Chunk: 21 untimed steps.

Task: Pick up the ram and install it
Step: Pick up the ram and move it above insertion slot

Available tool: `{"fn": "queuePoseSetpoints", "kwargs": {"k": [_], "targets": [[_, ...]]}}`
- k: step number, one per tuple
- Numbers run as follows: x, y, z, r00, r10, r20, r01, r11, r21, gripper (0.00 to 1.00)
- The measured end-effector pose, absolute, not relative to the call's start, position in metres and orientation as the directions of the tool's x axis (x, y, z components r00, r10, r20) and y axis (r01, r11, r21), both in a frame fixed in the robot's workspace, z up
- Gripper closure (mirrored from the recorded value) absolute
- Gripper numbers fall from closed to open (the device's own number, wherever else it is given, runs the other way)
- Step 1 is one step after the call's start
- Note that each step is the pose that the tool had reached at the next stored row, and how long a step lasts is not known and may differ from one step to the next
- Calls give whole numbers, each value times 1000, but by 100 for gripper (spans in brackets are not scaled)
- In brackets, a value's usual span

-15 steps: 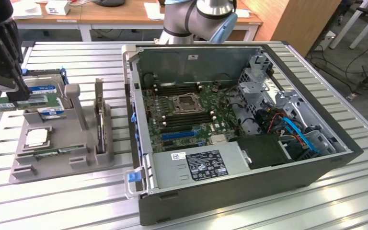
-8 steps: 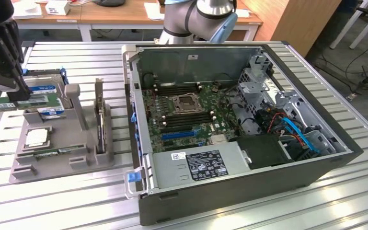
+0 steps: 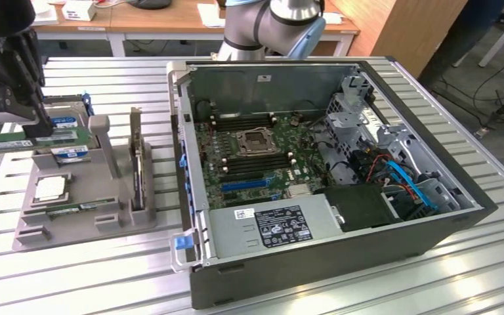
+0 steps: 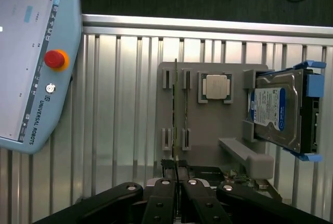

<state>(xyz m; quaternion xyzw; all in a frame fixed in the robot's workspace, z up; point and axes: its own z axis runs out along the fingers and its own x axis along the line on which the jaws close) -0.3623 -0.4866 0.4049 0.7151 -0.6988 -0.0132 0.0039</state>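
My gripper point(image 3: 39, 130) hangs above the grey parts holder point(image 3: 103, 220) at the exterior view's left, shut on the ram point(image 3: 2, 143). This ram is a long green stick with a pale label, held level and lifted clear of the holder. In the wrist view my gripper point(image 4: 177, 176) has its black fingers point(image 4: 165, 195) pressed together on the ram point(image 4: 176, 104), seen edge-on as a thin line. A second ram point(image 3: 81, 208) lies in the holder's slot point(image 4: 186, 107). The open computer case point(image 3: 322, 262) with its green motherboard point(image 3: 274, 167) and memory slots point(image 3: 234, 122) stands to the right.
The holder also carries a silver hard drive with a blue label point(image 4: 276, 112), a processor chip point(image 4: 216, 86) and an upright card point(image 3: 136, 164). A teach pendant point(image 4: 31, 63) lies beside it. A slatted metal table point(image 3: 462, 275) bears everything. The arm's base point(image 3: 274, 26) stands behind the case.
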Motion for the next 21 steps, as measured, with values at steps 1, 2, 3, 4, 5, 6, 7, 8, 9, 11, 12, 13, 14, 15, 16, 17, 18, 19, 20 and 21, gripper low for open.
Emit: {"fn": "queuePoseSetpoints", "kwargs": {"k": [1,2,3,4,5,6,7,8,9,11,12,13,14,15,16,17,18,19,20,21], "targets": [[-361,-487,405,23,-1000,-13,-999,-23,24,89],[-359,-487,405,23,-1000,-13,-999,-23,24,89],[-357,-487,405,23,-1000,-13,-999,-23,24,89],[-355,-487,405,23,-1000,-13,-999,-23,24,89],[-353,-487,405,23,-1000,-13,-999,-23,24,89],[-351,-487,405,23,-1000,-13,-999,-23,24,89],[-349,-487,405,23,-1000,-13,-999,-23,24,89],[-347,-487,405,23,-1000,-13,-999,-23,24,89],[-345,-487,405,23,-1000,-13,-999,-23,24,89],[-341,-487,405,23,-1000,-13,-999,-23,24,89],[-340,-487,405,23,-1000,-13,-999,-23,24,89],[-338,-487,405,23,-1000,-13,-999,-23,24,89],[-336,-487,405,23,-1000,-13,-999,-23,24,89],[-335,-487,405,23,-1000,-14,-999,-23,24,89],[-333,-487,405,23,-1000,-14,-999,-23,24,89],[-331,-487,405,23,-1000,-14,-999,-23,24,89],[-329,-487,405,23,-1000,-14,-999,-23,24,89],[-328,-487,405,23,-1000,-14,-999,-23,24,89],[-326,-487,405,23,-1000,-14,-999,-23,24,89],[-325,-487,405,23,-1000,-14,-999,-23,24,89]]}}
